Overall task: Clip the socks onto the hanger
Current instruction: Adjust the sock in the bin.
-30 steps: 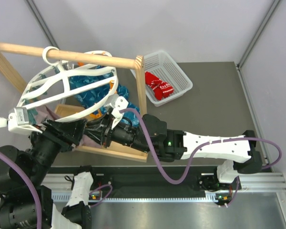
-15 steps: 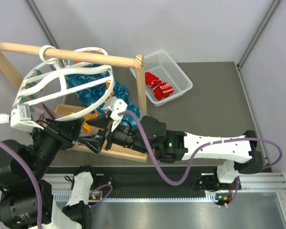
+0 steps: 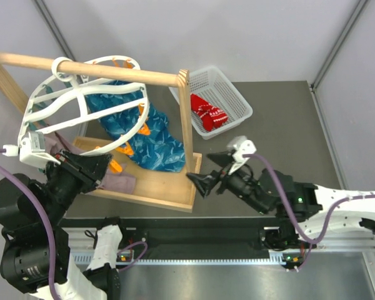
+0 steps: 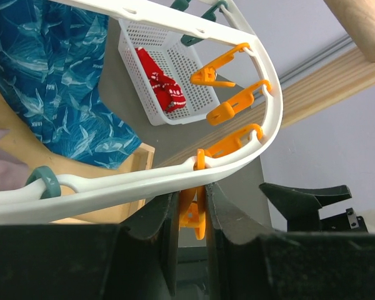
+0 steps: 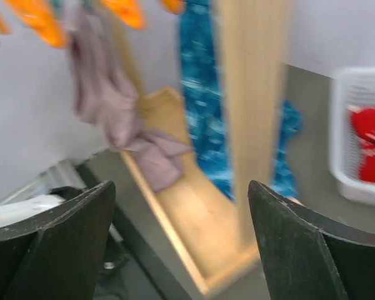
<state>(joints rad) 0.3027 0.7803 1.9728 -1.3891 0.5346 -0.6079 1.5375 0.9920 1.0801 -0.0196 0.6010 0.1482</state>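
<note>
Socks (image 3: pixel 207 114) sit in the basket (image 3: pixel 239 99) far right, well apart from the hanger (image 4: pixel 144 182), left gripper (image 4: pixel 190 201) clamped on its near rim at an orange clip (image 4: pixel 194 220), right gripper (image 5: pixel 181 194) spread wide and empty, and one careless tug could swing that frame off the wooden rail (image 3: pixel 112 72)!

light: even, bright — soft shadows only
top view: sharp
left wrist: sharp
right wrist: motion-blurred throughout — edges smeared
</note>
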